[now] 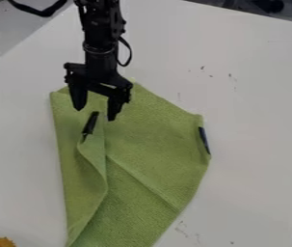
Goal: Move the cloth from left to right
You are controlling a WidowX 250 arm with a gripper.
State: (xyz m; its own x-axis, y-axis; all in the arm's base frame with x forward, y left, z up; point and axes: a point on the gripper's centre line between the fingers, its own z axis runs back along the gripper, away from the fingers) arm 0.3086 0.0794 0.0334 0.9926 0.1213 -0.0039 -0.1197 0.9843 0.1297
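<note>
Right below the hand (95, 114), and spreading from there towards the bottom of the view: the green cloth (151, 130), flat for the most part on the white bench (258, 101). Placed over the upper-left part of it, with most of the fabric off to the right and below. No choice of arm to make, with just the one, coming in from the top edge and already near enough to need little sideways travel.

Hand open — fingers set wide apart, tips downward, nothing gripped between them. Just below the tips, a dark tab (90, 125) at the upper end of a raised fold; probably the handiest spot for a pinch. Hard to tell whether touching the fabric or slightly above it.

As for the lie of the cloth: longest from top to bottom of the view, broad across the middle, narrower towards the bottom edge and cut off there. Fold slanting down from the tab to the lower left; a fainter crease running down to the right. On the right-hand border, a dark patch (204, 140).

Next, by the look of it: lower a little, close on the fold, then draw rightwards, across the long axis rather than along it — with some risk of pinching too shallowly and slipping off.
</note>
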